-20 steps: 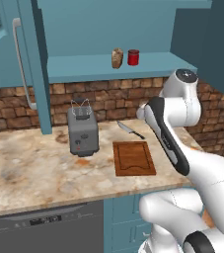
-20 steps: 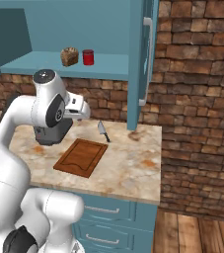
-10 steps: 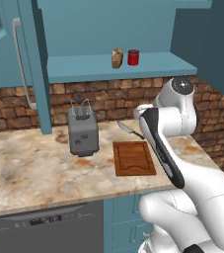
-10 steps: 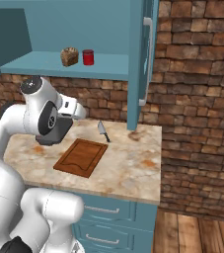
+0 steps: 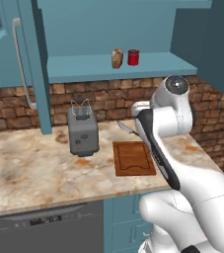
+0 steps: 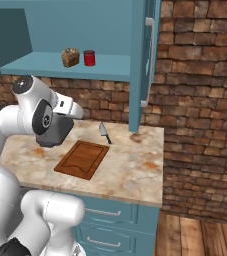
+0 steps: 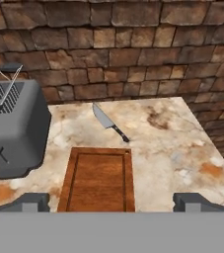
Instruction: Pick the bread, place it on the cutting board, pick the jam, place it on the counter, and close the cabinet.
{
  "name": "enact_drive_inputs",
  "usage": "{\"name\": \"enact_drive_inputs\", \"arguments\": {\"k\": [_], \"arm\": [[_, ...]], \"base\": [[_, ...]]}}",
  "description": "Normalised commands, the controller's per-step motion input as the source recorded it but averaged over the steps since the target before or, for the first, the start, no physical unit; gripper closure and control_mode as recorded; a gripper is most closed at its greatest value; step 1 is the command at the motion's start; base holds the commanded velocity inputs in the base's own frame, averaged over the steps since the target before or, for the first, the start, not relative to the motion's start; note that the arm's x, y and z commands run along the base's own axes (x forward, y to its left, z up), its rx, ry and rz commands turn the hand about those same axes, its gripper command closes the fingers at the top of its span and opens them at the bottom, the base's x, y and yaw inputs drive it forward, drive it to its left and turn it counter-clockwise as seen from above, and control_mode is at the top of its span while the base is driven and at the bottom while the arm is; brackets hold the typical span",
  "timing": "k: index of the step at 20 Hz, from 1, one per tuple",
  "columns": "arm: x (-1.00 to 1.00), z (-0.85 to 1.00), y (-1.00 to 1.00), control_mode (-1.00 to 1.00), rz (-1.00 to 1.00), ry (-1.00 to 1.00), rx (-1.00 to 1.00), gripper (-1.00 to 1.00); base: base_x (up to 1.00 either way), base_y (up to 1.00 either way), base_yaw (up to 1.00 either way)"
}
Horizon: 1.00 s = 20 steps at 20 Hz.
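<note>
The bread (image 5: 117, 58) (image 6: 70, 57) stands on the teal shelf (image 5: 84, 68) of the open cabinet (image 6: 144, 60), and the red jam (image 5: 133, 57) (image 6: 89, 58) stands right beside it. Below, the cutting board (image 5: 133, 158) (image 6: 82, 159) (image 7: 98, 180) lies bare on the marbled counter (image 5: 29, 170) (image 6: 135, 165). My gripper (image 7: 114, 202) hovers above the board's near end, well below the shelf. It is open wide, with nothing between its fingertips (image 7: 32, 200).
A grey toaster (image 5: 83, 131) (image 7: 12, 128) stands left of the board. A knife (image 5: 125, 128) (image 6: 104, 132) (image 7: 108, 123) lies behind the board, near the brick wall. The cabinet's doors (image 5: 5, 49) hang open at both sides, with long bar handles.
The arm's upper joints have shifted slightly to the left in the right base view. The gripper has stayed open. Bread, jam, board, knife and toaster have not moved.
</note>
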Motion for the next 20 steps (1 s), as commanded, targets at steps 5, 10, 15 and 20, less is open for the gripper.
{"name": "enact_drive_inputs", "arguments": {"k": [5,10,15,20], "arm": [[0.0,0.23,0.13,-1.0,-0.02,0.0,0.0,-1.0],[0.0,0.23,0.17,-1.0,-0.01,0.0,0.01,-1.0],[0.0,0.23,0.21,-1.0,0.0,0.0,0.0,-1.0],[0.0,0.25,0.23,-1.0,0.0,-0.01,0.01,-1.0]], "base": [[0.0,0.0,0.0],[0.0,0.0,0.0],[0.0,0.0,0.0],[0.0,0.0,0.0]]}}
